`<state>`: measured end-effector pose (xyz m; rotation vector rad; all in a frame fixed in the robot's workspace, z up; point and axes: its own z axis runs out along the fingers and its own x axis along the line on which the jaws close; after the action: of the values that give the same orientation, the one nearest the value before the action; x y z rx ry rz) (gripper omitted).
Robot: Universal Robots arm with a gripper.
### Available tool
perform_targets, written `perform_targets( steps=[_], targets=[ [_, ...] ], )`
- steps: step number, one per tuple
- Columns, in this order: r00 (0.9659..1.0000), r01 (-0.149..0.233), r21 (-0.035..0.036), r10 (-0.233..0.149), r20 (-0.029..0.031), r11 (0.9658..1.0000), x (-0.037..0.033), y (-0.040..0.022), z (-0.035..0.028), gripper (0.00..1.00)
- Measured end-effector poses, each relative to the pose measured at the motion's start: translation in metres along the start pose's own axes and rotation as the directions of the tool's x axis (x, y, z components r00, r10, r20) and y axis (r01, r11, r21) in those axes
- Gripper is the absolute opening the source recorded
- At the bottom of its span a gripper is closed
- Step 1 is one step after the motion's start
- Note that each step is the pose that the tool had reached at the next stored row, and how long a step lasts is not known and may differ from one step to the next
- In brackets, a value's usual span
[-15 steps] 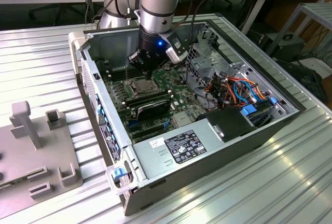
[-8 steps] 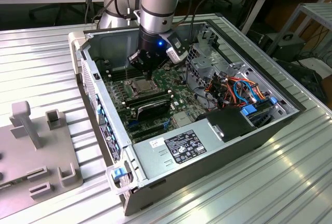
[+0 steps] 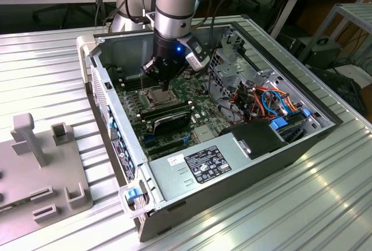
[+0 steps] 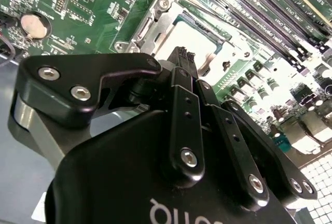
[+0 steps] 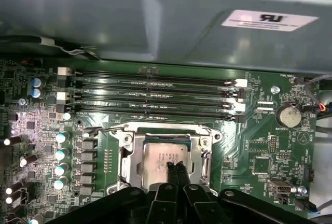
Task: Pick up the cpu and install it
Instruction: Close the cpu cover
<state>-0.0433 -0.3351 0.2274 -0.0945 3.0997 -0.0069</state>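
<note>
The cpu (image 5: 160, 156) is a small square chip with a silvery top, lying flat inside the open metal socket frame (image 5: 155, 129) on the green motherboard. In the second wrist view the cpu (image 4: 202, 35) shows bright just beyond the fingertips. My gripper (image 5: 175, 167) hangs right over one edge of the chip, its two black fingers pressed together with nothing between them. In the second wrist view my gripper (image 4: 182, 54) shows the same closed tips above the socket frame (image 4: 155, 19). From the exterior view, my gripper (image 3: 165, 85) reaches down into the open computer case (image 3: 116, 129).
Several long memory slots (image 5: 155, 92) run beside the socket, with the case wall (image 5: 155, 22) behind them. A long black card (image 3: 168, 117) lies near the socket. The power supply (image 3: 203, 167), coloured cables (image 3: 267, 100) and a grey fixture (image 3: 35, 164) are around.
</note>
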Motion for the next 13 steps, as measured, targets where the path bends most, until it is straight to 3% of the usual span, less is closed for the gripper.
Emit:
perform_targets(
  steps=[13],
  targets=[
    [1.0,0.0,0.0005,0.0,0.0,1.0,0.0188,0.0011,0.0072,0.11]
  ],
)
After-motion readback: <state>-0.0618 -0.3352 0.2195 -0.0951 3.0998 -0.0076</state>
